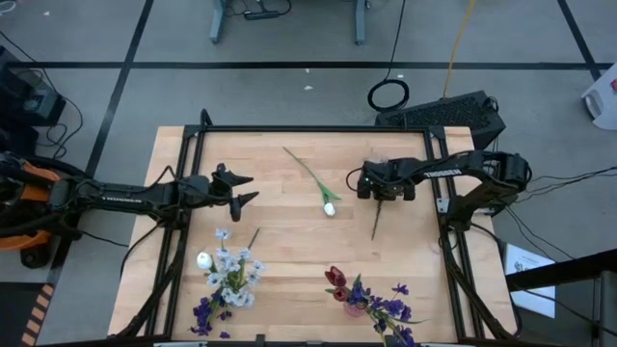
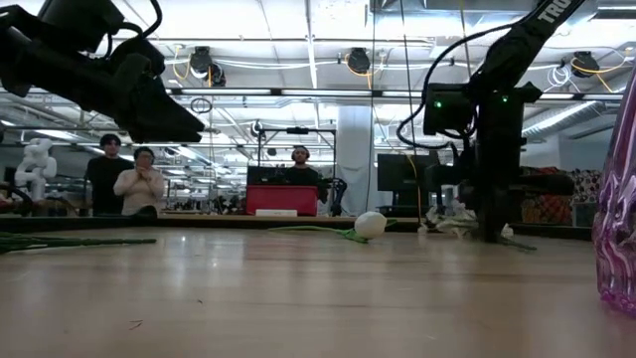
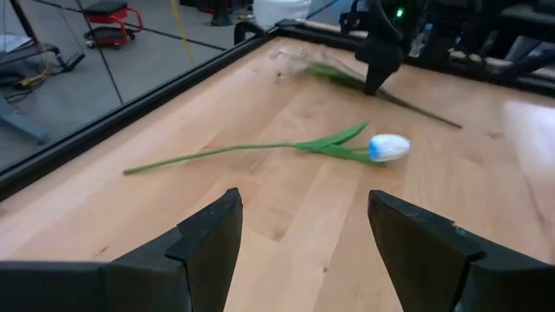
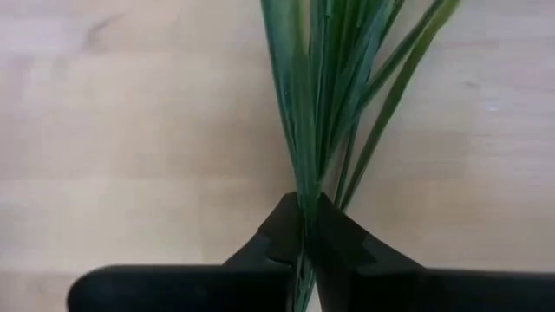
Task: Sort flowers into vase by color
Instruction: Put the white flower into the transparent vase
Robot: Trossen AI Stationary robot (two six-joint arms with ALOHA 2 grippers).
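Fingers of my right gripper [image 4: 305, 227] are pinched together on a bunch of thin green leaves, low on a flower [image 1: 378, 214] lying on the table [image 1: 289, 212] at its far right; its stem [image 1: 375, 227] trails toward the near edge. To do this lift well, I judge I should rise straight and slowly, since the grip sits on slack leaves rather than firm stem and they could slip or splay. I would check the whole flower comes up before swinging near.

My left gripper [image 1: 241, 188] waits at the far left, fingers apart, holding nothing. A white tulip [image 1: 329, 207] lies between us, untouched.

At the near edge, white and pale-blue blossoms with purple sprigs lie on the table at the left; the vase on the right holds dark red tulips and purple sprigs.
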